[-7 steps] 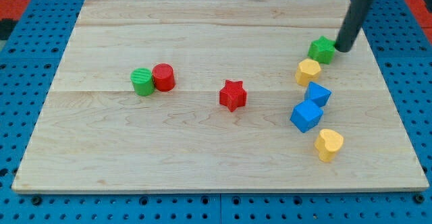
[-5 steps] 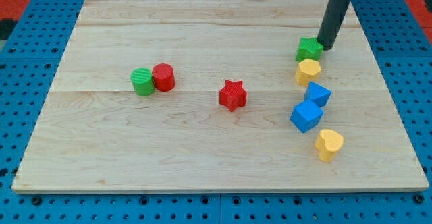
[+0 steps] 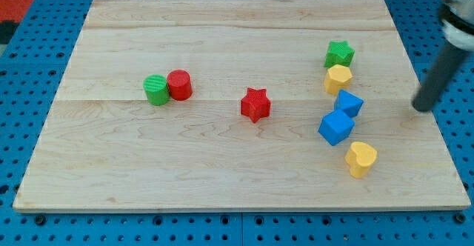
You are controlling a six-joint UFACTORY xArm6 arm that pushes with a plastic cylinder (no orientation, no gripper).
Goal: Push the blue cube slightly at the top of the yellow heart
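Our tool is a bare rod with nothing to spread or pinch; our tip (image 3: pixel 421 109) rests at the frame's right, well apart from the blocks. Left of it, the blue cube (image 3: pixel 335 127) sits on the tabletop (image 3: pixel 222 164), just above-left of the yellow heart (image 3: pixel 361 158), below another blue block (image 3: pixel 349 104).

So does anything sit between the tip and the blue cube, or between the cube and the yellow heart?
No. My tip is at the view's right with bare board toward the blue cube, which already sits just above-left of the yellow heart.
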